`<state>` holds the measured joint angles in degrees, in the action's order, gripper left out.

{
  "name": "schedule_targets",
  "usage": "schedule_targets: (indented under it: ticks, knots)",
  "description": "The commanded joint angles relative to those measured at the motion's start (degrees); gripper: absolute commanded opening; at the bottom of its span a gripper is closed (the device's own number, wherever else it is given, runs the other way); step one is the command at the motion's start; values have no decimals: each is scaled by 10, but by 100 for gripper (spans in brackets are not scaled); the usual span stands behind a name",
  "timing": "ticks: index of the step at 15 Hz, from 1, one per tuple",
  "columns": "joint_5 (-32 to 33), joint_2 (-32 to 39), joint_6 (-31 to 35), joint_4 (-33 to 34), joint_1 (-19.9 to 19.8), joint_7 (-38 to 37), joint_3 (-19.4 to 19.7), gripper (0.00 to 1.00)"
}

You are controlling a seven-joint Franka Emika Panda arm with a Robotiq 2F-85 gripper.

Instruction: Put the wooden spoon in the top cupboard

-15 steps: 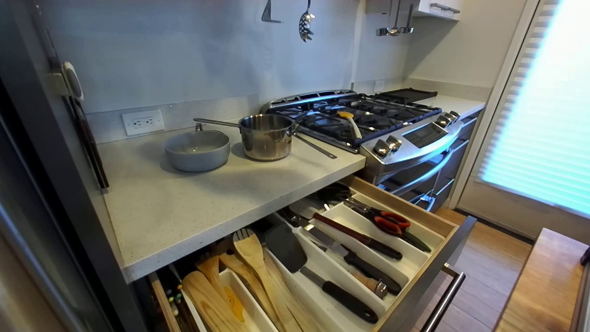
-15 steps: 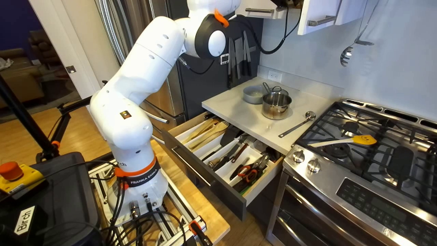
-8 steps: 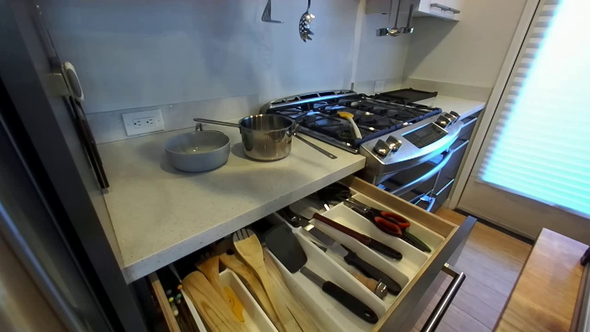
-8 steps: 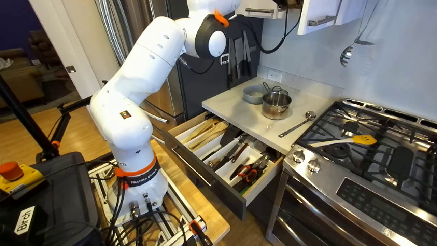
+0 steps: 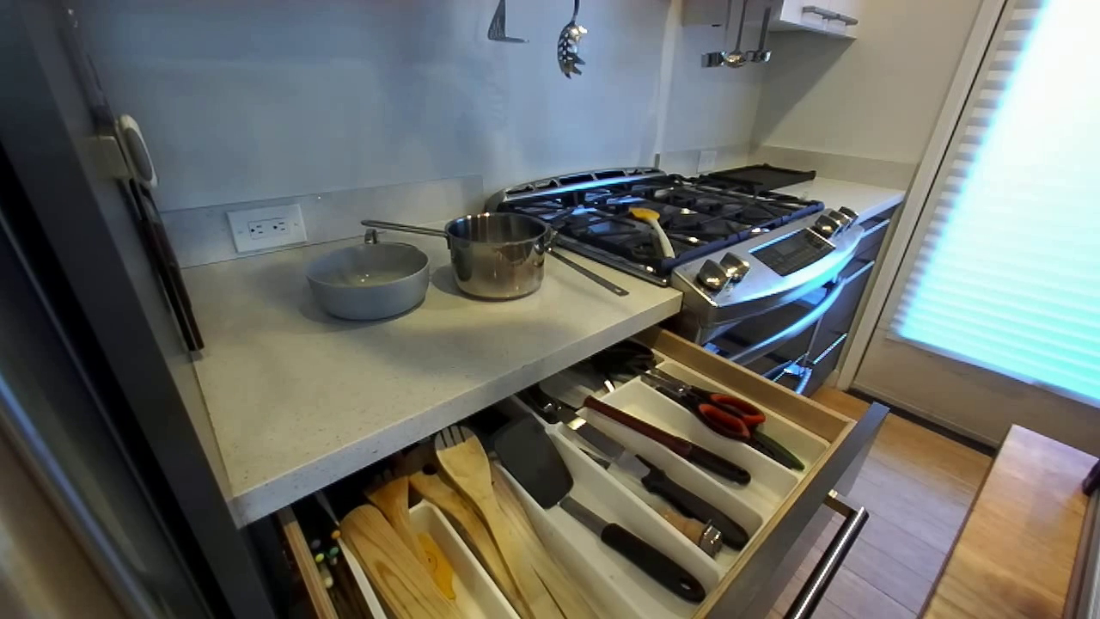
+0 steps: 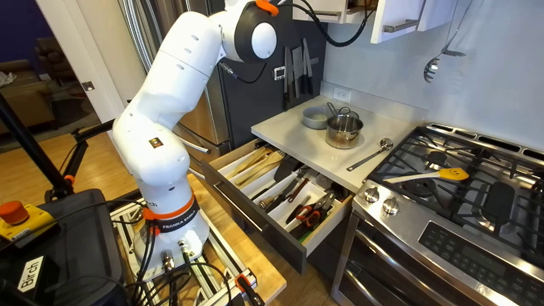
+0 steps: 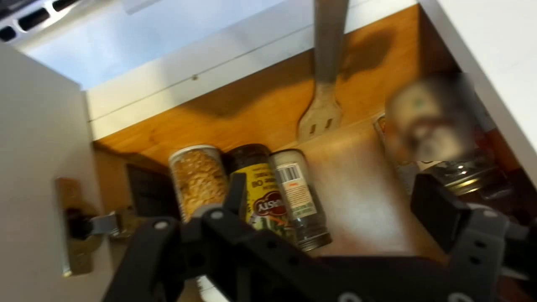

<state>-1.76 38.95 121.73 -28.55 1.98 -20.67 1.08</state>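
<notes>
The wrist view stands upside down and looks into the top cupboard point(image 7: 168, 126), whose door point(image 6: 393, 19) hangs open in an exterior view. The wooden spoon point(image 7: 323, 107), pale with two slots in its head, lies on the cupboard's wooden floor. Its long handle juts out over the front edge. My gripper point(image 7: 333, 193) is open at the cupboard mouth, apart from the spoon, and nothing is held between its fingers. In both exterior views the gripper and the spoon are out of sight; the arm point(image 6: 255, 40) reaches up out of the frame.
Several jars stand inside the cupboard, including a yellow-labelled one point(image 7: 260, 184) behind a finger and a slim one point(image 7: 298, 195). A metal hinge point(image 7: 105, 224) sits at the side. Below are the pulled-out drawer point(image 6: 255, 216), a steel pot point(image 6: 345, 136) and the stove point(image 6: 420, 182).
The arm's upper part has shifted up and back, and its cables rose with it. A dark part in front of the cupboard opening has left the exterior view. My jaws have opened.
</notes>
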Motion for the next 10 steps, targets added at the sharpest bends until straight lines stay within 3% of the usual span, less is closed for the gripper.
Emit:
schedule_targets:
  ticks: [1, 5, 8, 10]
  knots:
    - [-2, -91, -160, -41, -15, 40, -2, 100]
    - [-42, -135, -358, 8, -28, 89, -29, 100]
    - [-55, -190, -498, -9, -37, 115, -32, 100]
    - [-75, -179, -604, 48, -49, 136, -39, 100]
